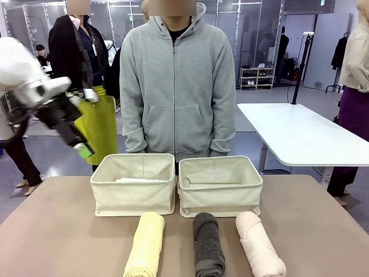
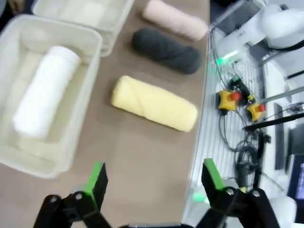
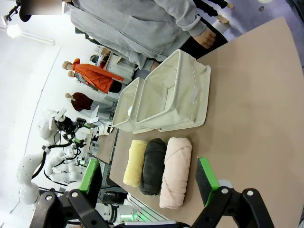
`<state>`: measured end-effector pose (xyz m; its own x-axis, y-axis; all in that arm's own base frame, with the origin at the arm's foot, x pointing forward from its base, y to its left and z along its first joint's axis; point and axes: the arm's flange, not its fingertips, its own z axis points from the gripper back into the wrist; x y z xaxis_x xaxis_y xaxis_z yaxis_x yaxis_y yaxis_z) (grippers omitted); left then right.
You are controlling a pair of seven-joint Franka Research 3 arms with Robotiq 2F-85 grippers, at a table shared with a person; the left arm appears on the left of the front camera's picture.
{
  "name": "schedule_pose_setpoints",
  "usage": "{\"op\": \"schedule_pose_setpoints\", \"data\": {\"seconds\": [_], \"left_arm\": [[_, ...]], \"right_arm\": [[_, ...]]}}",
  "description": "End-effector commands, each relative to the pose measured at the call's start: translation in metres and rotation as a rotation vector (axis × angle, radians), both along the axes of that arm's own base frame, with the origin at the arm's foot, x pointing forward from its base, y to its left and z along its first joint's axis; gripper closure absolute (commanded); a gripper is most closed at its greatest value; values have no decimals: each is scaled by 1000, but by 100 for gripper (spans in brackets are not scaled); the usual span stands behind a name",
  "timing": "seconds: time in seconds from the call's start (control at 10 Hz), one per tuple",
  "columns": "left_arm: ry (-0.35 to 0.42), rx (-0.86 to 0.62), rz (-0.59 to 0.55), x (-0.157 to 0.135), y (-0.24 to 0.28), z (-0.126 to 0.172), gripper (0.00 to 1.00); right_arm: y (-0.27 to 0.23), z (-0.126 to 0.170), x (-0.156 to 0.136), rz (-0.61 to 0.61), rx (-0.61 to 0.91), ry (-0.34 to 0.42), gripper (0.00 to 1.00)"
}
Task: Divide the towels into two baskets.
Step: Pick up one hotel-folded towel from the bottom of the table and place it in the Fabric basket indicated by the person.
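Your left tool (image 1: 82,149), upper left, and right tool (image 3: 148,176) are both spread and empty; white towel (image 2: 45,92) lies in the centre-left basket (image 1: 132,199), with yellow towel (image 1: 145,242), dark grey towel (image 1: 207,245) and pink towel (image 1: 259,248) side by side lower centre on the bench (image 1: 57,231), where an off-centre pinch could unroll one.
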<state>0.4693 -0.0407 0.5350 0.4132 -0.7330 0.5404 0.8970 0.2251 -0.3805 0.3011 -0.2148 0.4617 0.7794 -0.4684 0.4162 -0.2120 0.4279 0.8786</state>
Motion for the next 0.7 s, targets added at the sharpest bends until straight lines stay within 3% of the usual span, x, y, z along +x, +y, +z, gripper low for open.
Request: {"op": "schedule_pose_setpoints", "data": {"seconds": [0.0, 0.3, 0.6], "left_arm": [[49, -139, 142, -45, 61, -23, 0], [145, -299, 332, -96, 152, -56, 0], [295, -426, 489, -124, 210, -91, 0]], "right_arm": [[1, 2, -1, 0, 8, -17, 0], [1, 2, -1, 0, 8, -17, 0], [1, 2, -1, 0, 8, -17, 0]]}}
